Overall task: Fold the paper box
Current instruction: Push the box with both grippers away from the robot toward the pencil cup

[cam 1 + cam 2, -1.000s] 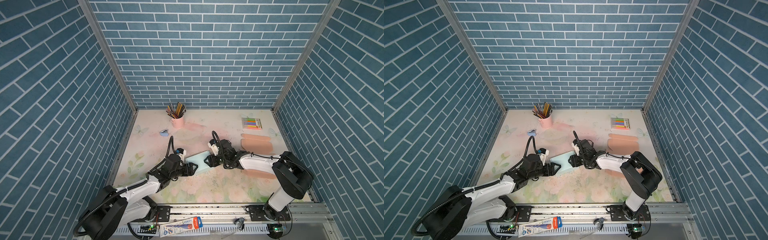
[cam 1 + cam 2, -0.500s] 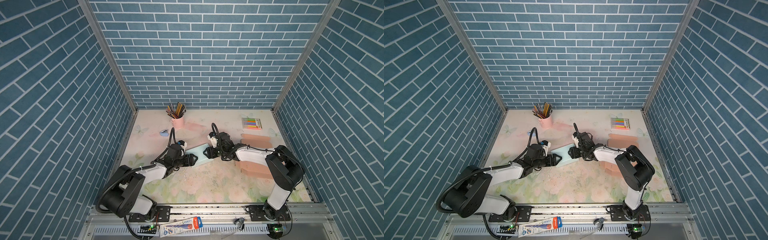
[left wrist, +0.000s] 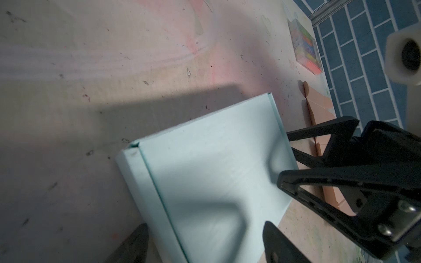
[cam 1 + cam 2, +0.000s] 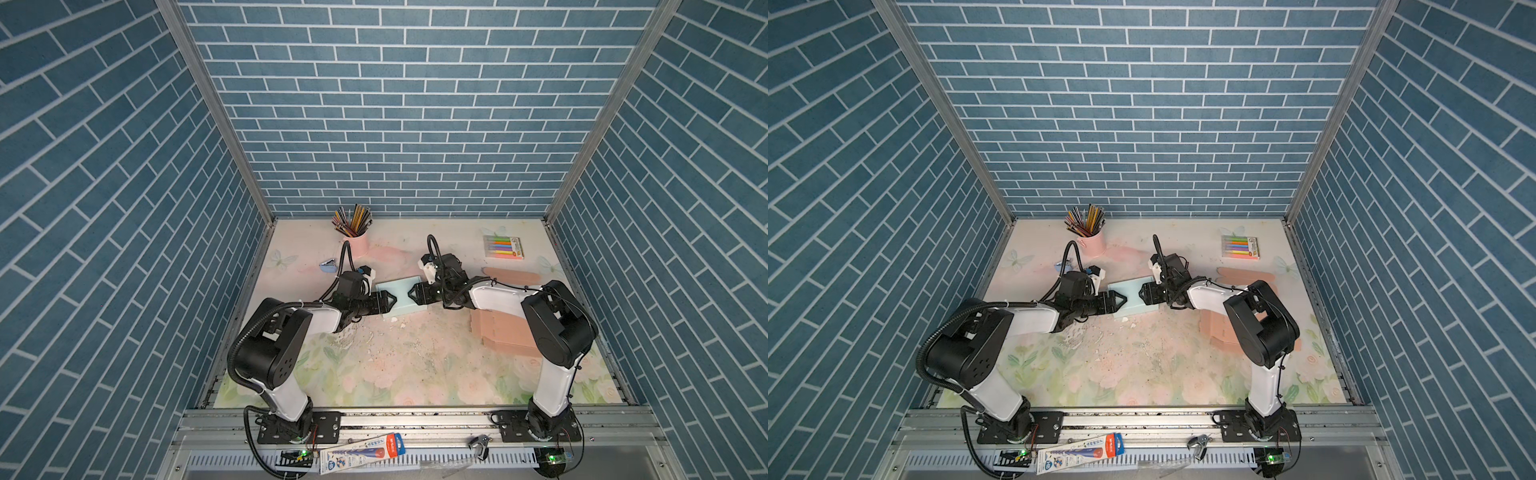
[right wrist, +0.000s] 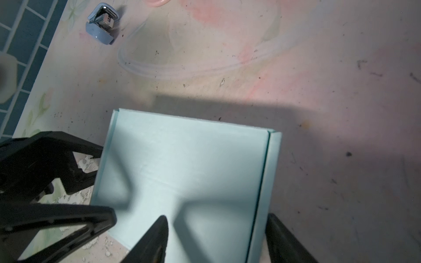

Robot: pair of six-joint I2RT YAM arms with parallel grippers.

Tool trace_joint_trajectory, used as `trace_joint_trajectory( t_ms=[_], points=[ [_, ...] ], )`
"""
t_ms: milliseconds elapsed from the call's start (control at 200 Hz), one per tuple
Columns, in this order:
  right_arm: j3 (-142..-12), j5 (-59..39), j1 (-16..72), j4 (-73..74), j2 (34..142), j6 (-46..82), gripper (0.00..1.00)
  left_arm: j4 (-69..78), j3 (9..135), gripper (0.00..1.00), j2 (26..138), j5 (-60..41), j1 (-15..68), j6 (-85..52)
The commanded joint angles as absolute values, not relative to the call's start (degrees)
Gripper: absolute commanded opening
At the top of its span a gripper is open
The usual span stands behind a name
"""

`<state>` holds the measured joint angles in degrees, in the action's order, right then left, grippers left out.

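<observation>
Though clamped on nothing, able to do harm here. Nearest, at 4 o'clock of the paper box (image 4: 400,296), flat pink cardboard (image 4: 496,334), close enough to snag a sliding corner. Then the box, flat at mid-table between left gripper (image 4: 390,300) at 9 o'clock and right gripper (image 4: 411,292) at 3 o'clock, both spread wide, tips over its edges. Danger: unequal pushes, skidding it or buckling a panel. Farthest, pencil cup (image 4: 356,242) at 11 o'clock, marker pack (image 4: 503,246) at 2.

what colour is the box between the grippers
The box is pale mint blue, clearest in the right wrist view.
</observation>
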<state>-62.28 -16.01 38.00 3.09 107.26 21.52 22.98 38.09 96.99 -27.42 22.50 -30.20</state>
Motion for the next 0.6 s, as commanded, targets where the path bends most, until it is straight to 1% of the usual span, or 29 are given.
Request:
trace_joint_trajectory(
  t_ms=[0,45,165,305,435,595],
  points=[
    [-62.1,-18.3,37.8,3.8,106.6,20.5,0.76,25.5,39.1,0.88,97.3,-28.6,21.9,-28.8],
    [-61.6,-17.7,37.7,3.7,105.8,20.5,0.80,24.8,38.5,0.88,96.1,-27.0,21.8,-28.6],
    [-59.9,-15.3,37.7,3.6,102.4,20.8,0.84,21.7,36.4,0.88,90.9,-22.2,21.8,-27.5],
    [-57.5,-13.1,37.8,3.3,98.2,21.2,0.86,18.5,32.1,0.88,83.8,-17.5,23.1,-28.5],
    [-54.7,-11.4,37.8,2.7,94.2,21.3,0.86,14.7,28.1,0.88,77.0,-8.7,30.5,-31.0],
    [-50.1,-9.7,39.1,2.6,88.2,21.9,0.86,16.5,23.7,0.88,72.3,0.5,42.3,-38.1]
  ],
)
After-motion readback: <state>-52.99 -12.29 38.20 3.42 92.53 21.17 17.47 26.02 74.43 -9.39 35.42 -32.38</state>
